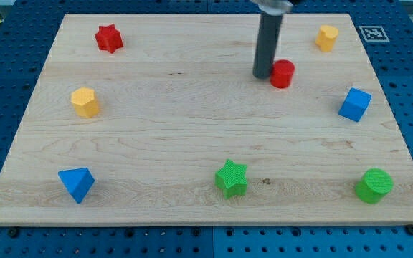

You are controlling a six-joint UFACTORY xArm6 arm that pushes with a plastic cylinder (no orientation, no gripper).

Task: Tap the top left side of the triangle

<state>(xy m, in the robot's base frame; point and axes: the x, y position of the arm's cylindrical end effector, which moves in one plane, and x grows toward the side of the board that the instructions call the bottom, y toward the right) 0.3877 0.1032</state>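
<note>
The blue triangle block (76,183) lies near the board's bottom left corner. My tip (262,75) is the lower end of a dark rod that comes down from the view's top. It stands far from the triangle, up and to the right, right beside the left side of a red cylinder (282,74); I cannot tell whether they touch.
On the wooden board (192,136) there are also a red star (109,38) at top left, a yellow block (85,102) at left, a yellow block (327,37) at top right, a blue cube (355,104) at right, a green star (231,178) at bottom centre and a green cylinder (373,185) at bottom right.
</note>
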